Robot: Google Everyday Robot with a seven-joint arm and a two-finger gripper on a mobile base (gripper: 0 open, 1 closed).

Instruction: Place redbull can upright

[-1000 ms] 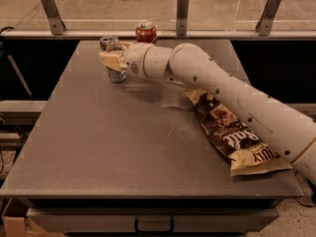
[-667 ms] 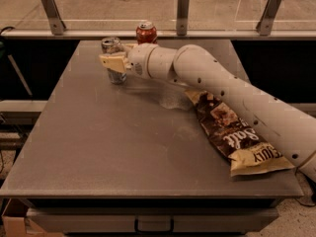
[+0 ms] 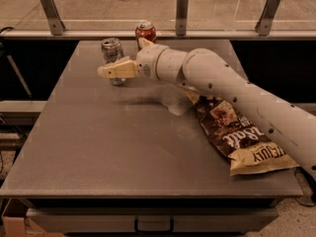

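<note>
Your pincer [image 3: 106,71] crosses the front of the upright redbull can [image 3: 111,48] on the tabletop [image 3: 98,147]. It is open and does not grip.

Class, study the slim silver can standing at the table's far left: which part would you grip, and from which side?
Grip the redbull can across its straight mid-wall, coming level from the view's right, where the gripper sits in front of it. It stands upright and round; the red can behind-right likely blocks a rear approach.
</note>
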